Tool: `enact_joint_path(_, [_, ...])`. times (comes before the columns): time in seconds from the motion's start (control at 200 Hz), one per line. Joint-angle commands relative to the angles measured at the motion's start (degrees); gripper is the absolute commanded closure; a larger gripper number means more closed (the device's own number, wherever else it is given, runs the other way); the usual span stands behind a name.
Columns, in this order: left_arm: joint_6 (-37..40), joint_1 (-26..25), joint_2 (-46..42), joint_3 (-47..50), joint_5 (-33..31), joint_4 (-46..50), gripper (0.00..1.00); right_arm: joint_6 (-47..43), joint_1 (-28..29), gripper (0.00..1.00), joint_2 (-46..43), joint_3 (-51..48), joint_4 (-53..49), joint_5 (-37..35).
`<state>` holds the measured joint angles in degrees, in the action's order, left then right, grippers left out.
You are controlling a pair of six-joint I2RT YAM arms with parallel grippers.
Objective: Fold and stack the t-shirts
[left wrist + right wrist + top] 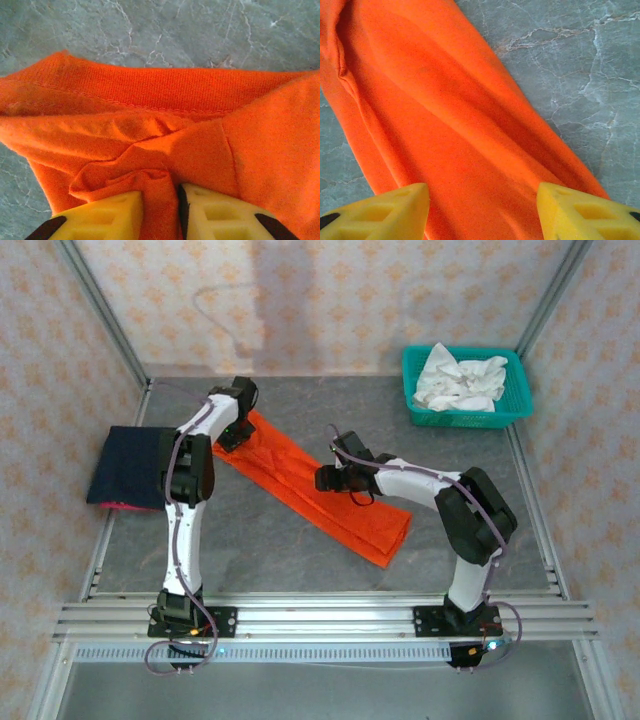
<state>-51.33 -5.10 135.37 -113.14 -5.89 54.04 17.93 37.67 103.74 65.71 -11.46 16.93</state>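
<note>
The orange-red t-shirt point(310, 490) is soft, matt knit cloth; in the left wrist view its edge shows fine ribbing and a stitched seam. The navy t-shirt point(130, 465), at the left of the frame, is matt cloth too. The counter point(280, 560) looks like grey stone, pale-veined and dull. The left fingers point(215, 212) and right fingers point(385, 210) are matt yellow plastic. The basket point(470, 419), upper right, is teal plastic lattice holding crumpled white cloth point(460, 380). The rails point(320, 618) along the bottom are brushed metal.

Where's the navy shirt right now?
In the top view, the navy shirt lies folded at the table's left edge, just left of the left arm.
</note>
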Motion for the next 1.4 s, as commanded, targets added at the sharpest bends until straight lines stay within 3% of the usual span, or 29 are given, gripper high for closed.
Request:
enact_joint_path(0.0, [1.3, 0.8, 2.4, 1.3, 3.1, -0.5, 0.66, -0.3, -0.2, 0.41, -1.7, 1.2, -0.3, -3.3])
enact_joint_path(0.16, [3.5, 0.7, 1.5, 1.8, 8.7, -3.7, 0.54, -2.8, -0.2, 0.41, 2.0, 6.6, -0.5, -4.0])
enact_joint_path(0.37, [5.6, 0.7, -9.2, 5.3, 11.2, -6.1, 0.00, -9.9, -0.2, 0.40, 11.2, 19.1, 0.1, -5.2])
enact_joint_path(0.625, [5.3, 0.9, -23.2, 11.7, 7.0, -6.4, 0.00, -14.5, -0.4, 0.38, 26.4, 37.3, -1.6, 2.4])
enact_joint_path(0.791, [8.3, 0.8, -36.7, 25.0, 5.9, -15.3, 0.00, -14.9, -0.4, 0.39, 35.0, 47.6, -5.3, 8.0])
enact_joint_path(0.921, [12.3, 0.8, -47.5, 36.4, 5.2, -23.2, 0.00, -15.1, -0.5, 0.51, 38.4, 52.3, -8.3, 8.0])
enact_joint_path(1.046, [15.0, 0.8, -52.0, 41.1, 5.4, -23.6, 0.00, -12.1, -1.8, 0.81, 38.3, 52.5, -7.8, 6.6])
enact_joint_path(1.121, [15.6, 0.8, -52.4, 42.7, 6.0, -23.1, 0.00, -10.2, -3.0, 0.93, 37.7, 51.5, -7.2, 5.2])
enact_joint_path(1.236, [16.7, 0.8, -51.3, 44.1, 10.3, -24.2, 0.00, -7.9, -5.2, 0.96, 35.3, 48.4, -6.1, 0.5])
enact_joint_path(1.396, [14.9, 0.6, -50.4, 47.9, 15.6, -33.0, 0.00, -4.3, -9.5, 0.92, 30.8, 41.4, -3.3, -3.5])
